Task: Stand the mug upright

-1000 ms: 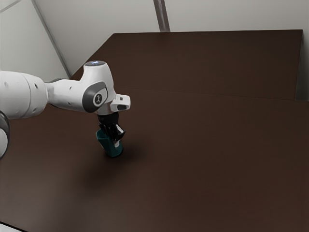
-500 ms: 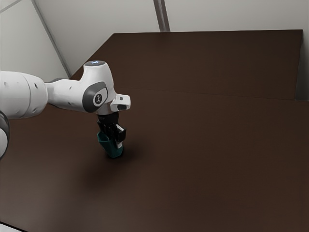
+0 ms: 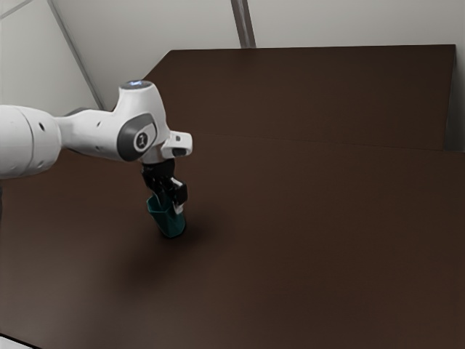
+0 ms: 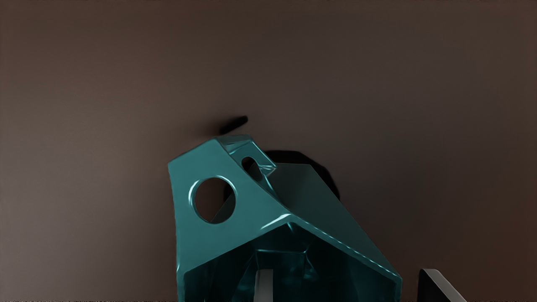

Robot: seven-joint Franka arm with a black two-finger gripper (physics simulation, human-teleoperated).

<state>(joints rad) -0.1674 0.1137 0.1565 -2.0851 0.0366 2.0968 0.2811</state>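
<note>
Hand (image 3: 171,204): your hand was spread, its fingers astride one wall of the mug, not gripping it; one fingertip (image 4: 264,286) reached into the mouth while the other fingertip (image 4: 440,286) stood outside, with a gap between it and the wall.
Mug (image 4: 209,245): it was directly beneath your hand, partly between and around the fingers.
Rim (image 4: 346,246): it circled the inner fingertip, and the opening pointed up toward your hand.
Handle (image 4: 201,163): it stuck out sideways from the body, away from the line between your fingers, with its round hole in plain sight.
Long axis: it ran from base to mouth, close to vertical and roughly along your hand's own reach; you could not rule out a slight lean.
Base (image 3: 173,233): it was the end farthest from your hand, down at the bench (image 3: 312,218), and seemed to carry the mug.
Progress: the righting looked done, or very nearly so, by my judgement.
Left to do: you had to lift the hand straight up and clear, since a sideways drag of the inner finger could have tipped the mug over again.
</note>
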